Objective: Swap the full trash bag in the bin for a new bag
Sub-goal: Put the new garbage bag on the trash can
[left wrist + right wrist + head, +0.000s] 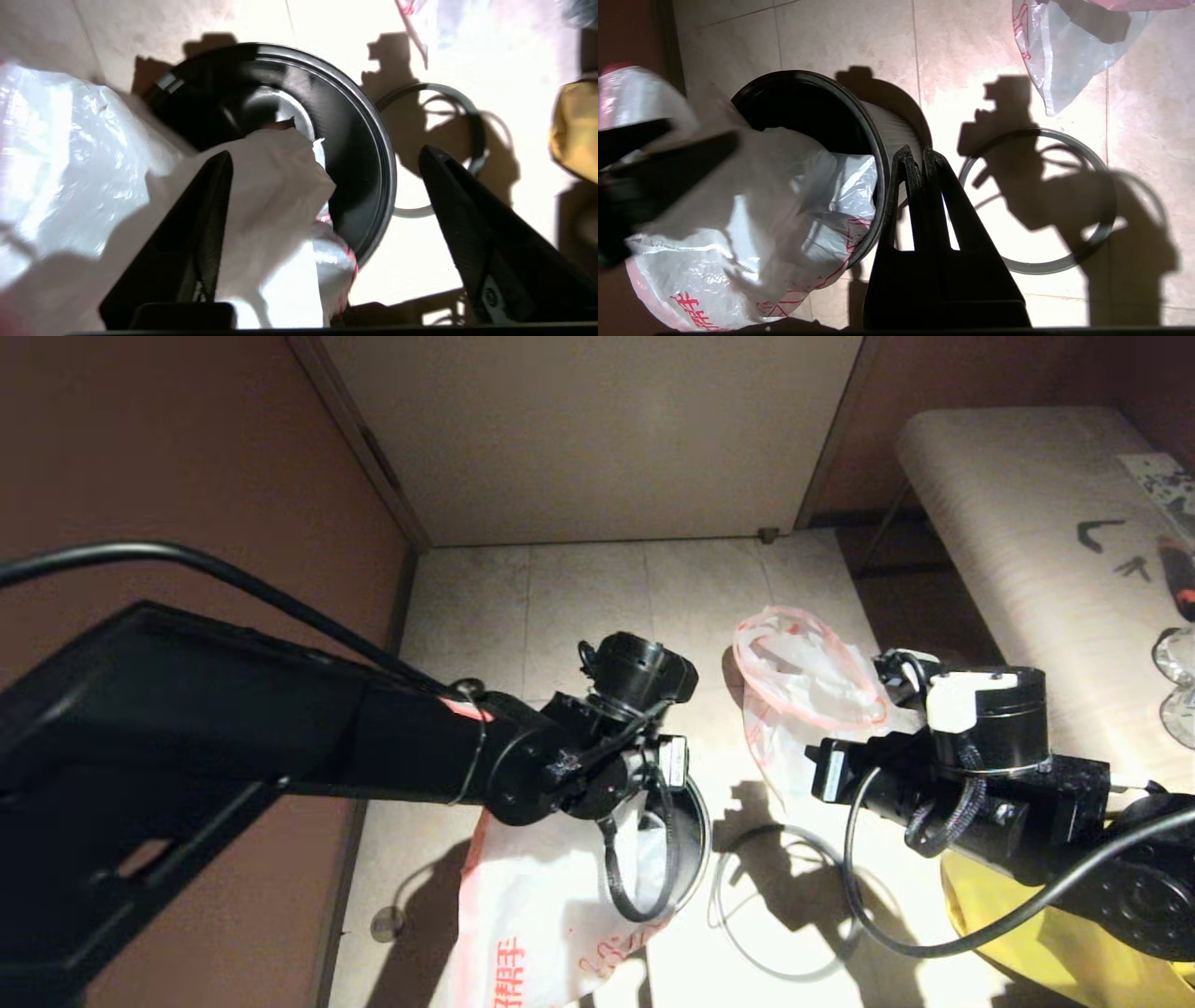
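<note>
The black bin (695,835) (364,140) (901,130) stands on the tiled floor. The new bag (532,905) (271,186) (761,224), thin white plastic with red print, hangs partly inside its mouth and spills over the near rim. My left gripper (324,154) hovers over the rim, open, with a fold of the bag loose between its fingers. My right gripper (917,156) is shut on nothing, beside the bin's outer wall. The grey hoop (724,933) (411,212) (1045,268) lies on the floor by the bin. The full trash bag (803,695) (1064,51), pink-hemmed, sits farther back.
A big yellow bag (1027,933) (574,130) lies at the right under my right arm. A pale bench (1027,523) with small items runs along the far right. A brown wall (187,476) closes the left side.
</note>
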